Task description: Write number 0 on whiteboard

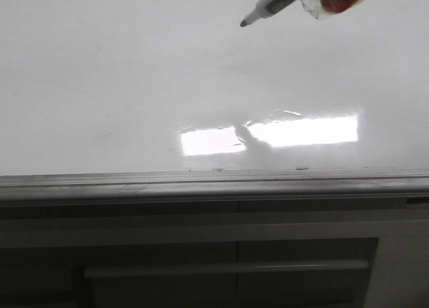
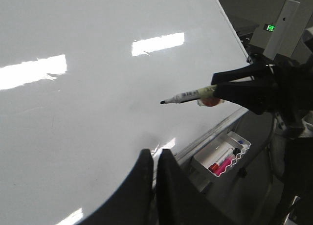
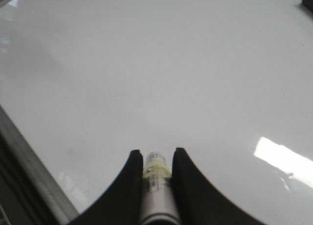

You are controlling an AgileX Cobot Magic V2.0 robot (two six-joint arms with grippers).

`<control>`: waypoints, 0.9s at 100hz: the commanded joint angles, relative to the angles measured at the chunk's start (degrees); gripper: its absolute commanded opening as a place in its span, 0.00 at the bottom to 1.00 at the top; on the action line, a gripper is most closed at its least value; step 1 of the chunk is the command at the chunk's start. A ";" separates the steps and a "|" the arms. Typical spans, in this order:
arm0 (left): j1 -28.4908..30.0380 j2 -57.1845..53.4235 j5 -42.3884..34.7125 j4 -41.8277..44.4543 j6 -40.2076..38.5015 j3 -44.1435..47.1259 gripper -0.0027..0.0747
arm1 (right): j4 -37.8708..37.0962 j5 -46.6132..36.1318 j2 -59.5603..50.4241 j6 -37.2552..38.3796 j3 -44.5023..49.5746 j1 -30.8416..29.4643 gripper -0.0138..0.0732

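The large glossy white whiteboard (image 1: pixel 134 87) fills most of the front view; its grey metal edge rail (image 1: pixel 214 184) runs along the near side. Bright rectangular glare patches (image 1: pixel 268 135) lie on the surface. No drawn number 0 is visible in any view. Below the rail stands a dark grey panelled cabinet (image 1: pixel 234 254).

The right gripper (image 3: pixel 155 166) clamps a white-barrelled marker with a black tip (image 2: pixel 188 94) between its two black fingers (image 3: pixel 132 186). In the front view the marker tip points down and to the left over the far part of the board; contact with the surface cannot be determined.

The left gripper (image 2: pixel 152 159) holds nothing, its fingers nearly touching, above the board near the rail.

A small white scalloped tray (image 2: pixel 222 156) beside the board edge holds spare markers (image 2: pixel 221 162).
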 commanded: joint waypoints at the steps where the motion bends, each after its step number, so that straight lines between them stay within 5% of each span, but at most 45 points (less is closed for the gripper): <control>1: -0.40 0.58 -3.48 1.89 -0.67 -1.40 0.01 | 1.89 -4.17 2.98 -1.87 -4.17 -2.61 0.10; 90: -0.40 0.58 -3.48 1.89 -0.67 -1.40 0.01 | 1.97 -9.71 13.90 -1.87 -7.78 -3.68 0.10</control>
